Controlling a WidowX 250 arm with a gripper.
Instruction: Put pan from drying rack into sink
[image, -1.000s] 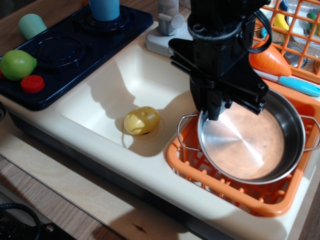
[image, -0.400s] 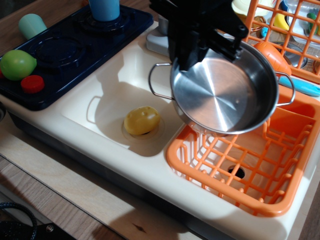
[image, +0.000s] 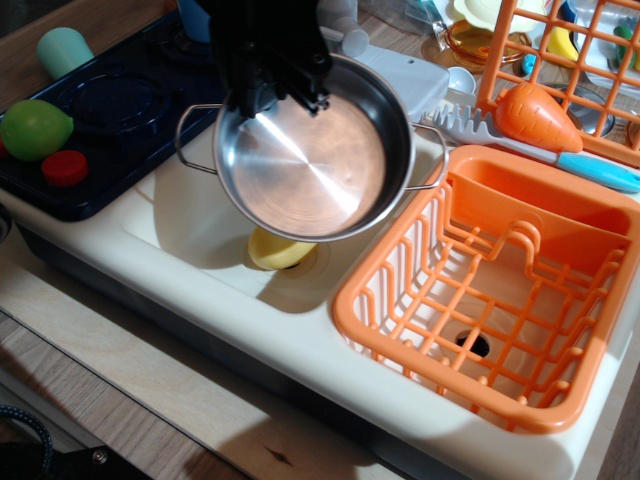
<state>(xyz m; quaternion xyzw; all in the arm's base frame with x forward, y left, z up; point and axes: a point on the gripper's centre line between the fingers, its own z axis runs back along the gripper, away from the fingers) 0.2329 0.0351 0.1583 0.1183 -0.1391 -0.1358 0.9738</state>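
Observation:
The shiny steel pan with two wire loop handles hangs in the air above the cream-white sink. My black gripper is shut on the pan's far-left rim and holds it up. The pan covers only the back edge of a yellow toy that lies over the sink's drain. The orange drying rack stands to the right of the sink and holds nothing.
A dark blue stove top lies left of the sink with a green fruit, a red cap and a teal cup. A toy carrot, a blue-handled utensil and an orange wire basket sit at the back right.
The pan was lifted out of the drying rack and carried left. It now hangs over the sink, and the rack is bare.

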